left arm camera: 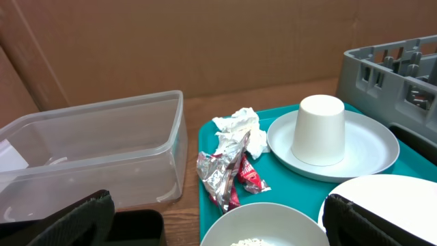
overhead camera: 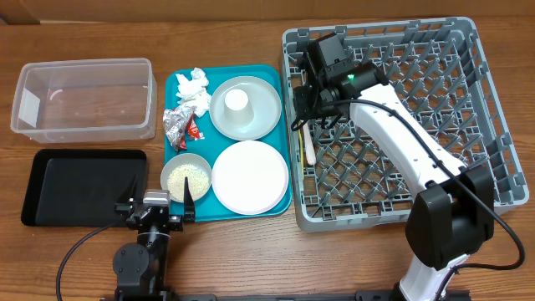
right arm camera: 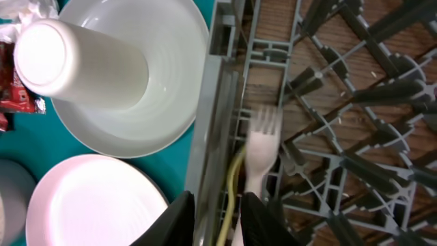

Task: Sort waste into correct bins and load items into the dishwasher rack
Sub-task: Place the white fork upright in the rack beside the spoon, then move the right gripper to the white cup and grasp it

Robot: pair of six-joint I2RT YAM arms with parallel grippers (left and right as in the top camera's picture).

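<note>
On the teal tray [overhead camera: 286,150] lie crumpled tissue [overhead camera: 192,84], a foil wrapper [overhead camera: 176,124] and a red packet [overhead camera: 195,130]. A white cup [overhead camera: 238,102] stands upside down on the grey plate [overhead camera: 266,113]. Below are the white plate [overhead camera: 251,176] and a grey bowl [overhead camera: 170,165] holding rice [overhead camera: 186,178]. My right gripper [right arm camera: 222,222] hangs over the left wall of the dishwasher rack [overhead camera: 493,150], slightly open, with the thin yellow utensil [right arm camera: 234,181] between its fingers beside a white fork [right arm camera: 263,147]. My left gripper [left arm camera: 218,229] is open, low before the bowl [left arm camera: 273,222].
The clear tub [overhead camera: 84,65] stands at the far left, and the black tray [overhead camera: 79,186] lies in front of it. The right arm [overhead camera: 401,142] stretches across the rack from the front right.
</note>
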